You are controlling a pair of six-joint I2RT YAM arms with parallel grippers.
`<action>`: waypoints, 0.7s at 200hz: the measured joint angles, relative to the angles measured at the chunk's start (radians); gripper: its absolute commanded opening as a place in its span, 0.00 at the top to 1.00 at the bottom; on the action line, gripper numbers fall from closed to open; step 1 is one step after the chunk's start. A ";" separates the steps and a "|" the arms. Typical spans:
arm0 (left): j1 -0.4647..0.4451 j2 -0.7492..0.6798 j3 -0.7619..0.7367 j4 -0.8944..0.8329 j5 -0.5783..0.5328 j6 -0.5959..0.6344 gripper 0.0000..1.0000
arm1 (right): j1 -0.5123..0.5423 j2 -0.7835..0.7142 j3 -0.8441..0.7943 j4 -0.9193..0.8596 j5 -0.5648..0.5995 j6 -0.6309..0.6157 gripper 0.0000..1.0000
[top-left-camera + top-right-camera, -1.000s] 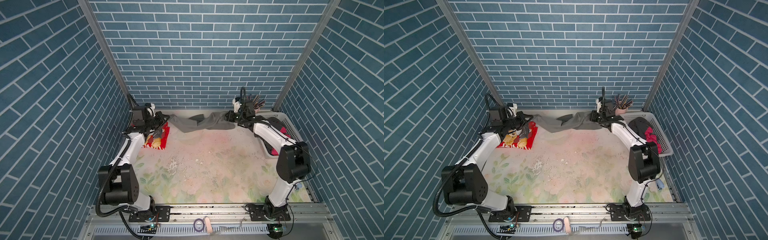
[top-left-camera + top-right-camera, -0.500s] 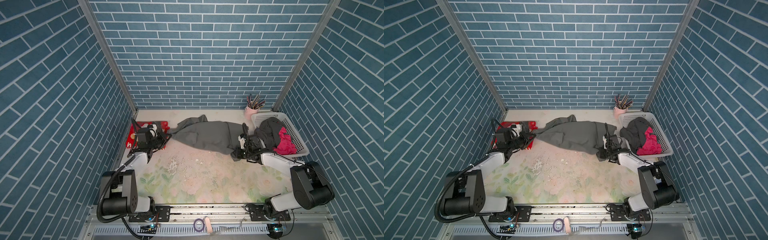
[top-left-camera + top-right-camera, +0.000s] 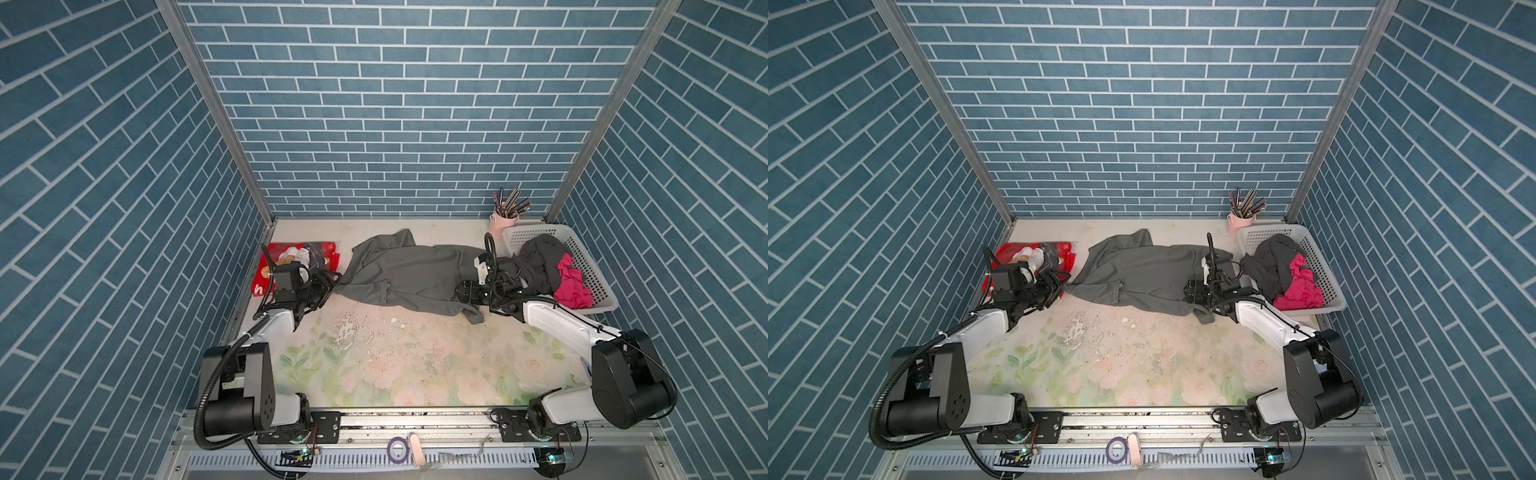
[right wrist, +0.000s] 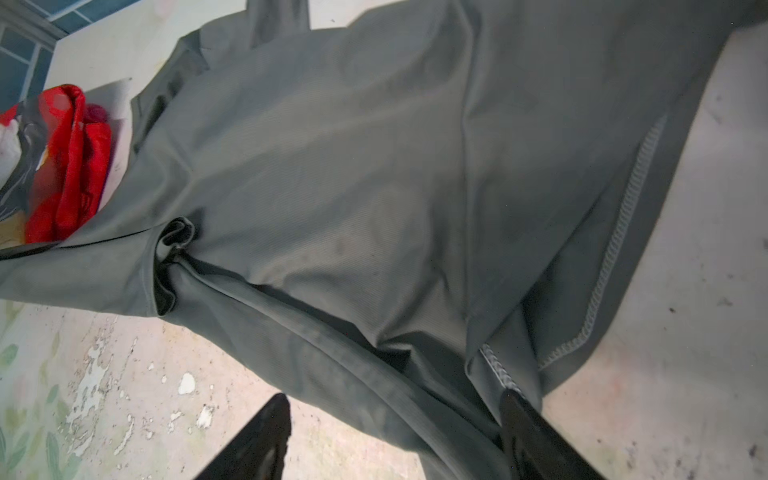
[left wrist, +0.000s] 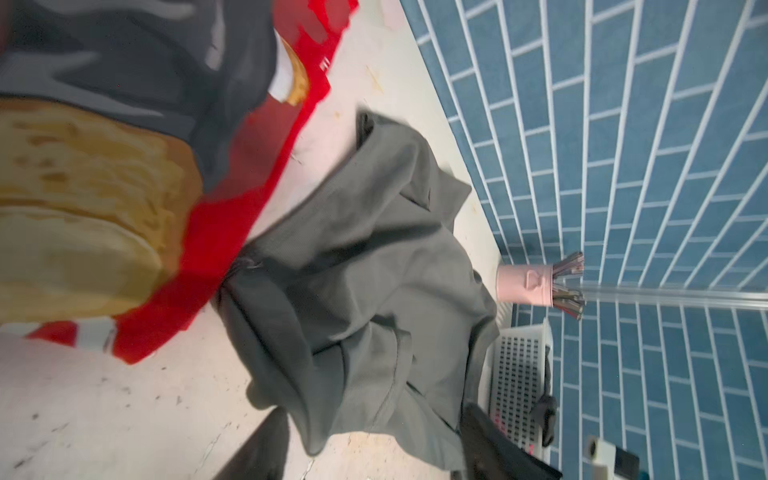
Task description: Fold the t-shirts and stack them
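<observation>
A plain dark grey t-shirt (image 3: 415,270) (image 3: 1150,270) lies spread but rumpled across the back middle of the table. At its left corner my left gripper (image 3: 330,284) (image 5: 374,449) stands open, a fold of grey cloth (image 5: 353,249) lying loose between its fingers. My right gripper (image 3: 459,291) (image 4: 395,440) is open at the shirt's right hem, with grey cloth (image 4: 332,166) lying between and beneath its fingers. A red t-shirt (image 3: 328,249) (image 5: 257,166) with a bear print lies at the back left, partly behind my left wrist. Dark (image 3: 540,257) and magenta (image 3: 571,286) t-shirts are heaped in the basket.
A white perforated basket (image 3: 519,239) (image 3: 1258,237) stands at the back right against the wall. A pink cup of pencils (image 3: 500,224) (image 5: 525,282) is in the back corner beside it. The floral table cover reaches to the front rail.
Both grippers, shut on the grey shirt's corners at the back wall, drew it towards the front and laid it down. Both have since opened and let go.
</observation>
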 measured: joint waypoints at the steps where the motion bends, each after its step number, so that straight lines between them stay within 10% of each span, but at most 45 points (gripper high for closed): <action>1: 0.000 -0.001 0.001 -0.003 -0.001 0.001 0.11 | 0.001 0.000 0.001 0.000 0.000 0.000 0.13; 30: -0.024 -0.053 0.050 -0.076 -0.083 0.036 0.12 | 0.051 0.057 0.051 0.009 0.000 0.007 0.11; 66: -0.275 -0.009 0.134 -0.106 -0.159 0.043 0.12 | 0.087 0.140 0.071 0.024 -0.002 0.024 0.08; 140: -0.580 0.389 0.427 -0.319 -0.407 0.233 0.23 | 0.048 0.072 -0.018 0.061 -0.001 0.052 0.07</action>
